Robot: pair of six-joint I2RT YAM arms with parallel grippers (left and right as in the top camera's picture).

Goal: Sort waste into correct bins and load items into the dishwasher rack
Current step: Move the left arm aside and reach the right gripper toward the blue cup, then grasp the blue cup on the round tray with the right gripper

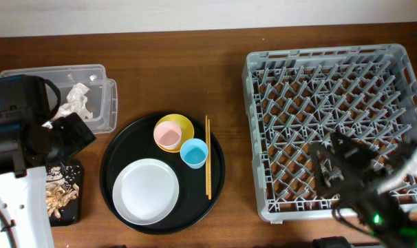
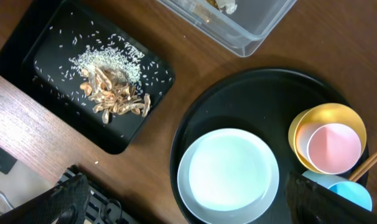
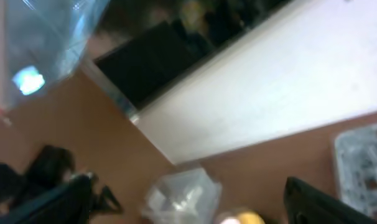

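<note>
Right hand (image 1: pixel 332 162) spread over rack (image 1: pixel 254 103), inside rim.

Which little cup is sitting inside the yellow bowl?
The pink cup: it nests inside the yellow bowl. The light-blue cup stands outside the bowl, on the round black tray beside the chopsticks.

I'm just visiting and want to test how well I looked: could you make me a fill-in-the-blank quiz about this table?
The pink cup sits inside the ____ bowl.
The crumpled white napkin lies in the ____ plastic tub.
The rice grains and brown scraps lie in the small ____ tray.
The chopsticks lie on the round tray beside the ____ cup.
Missing words: yellow; clear; black; blue.
</note>
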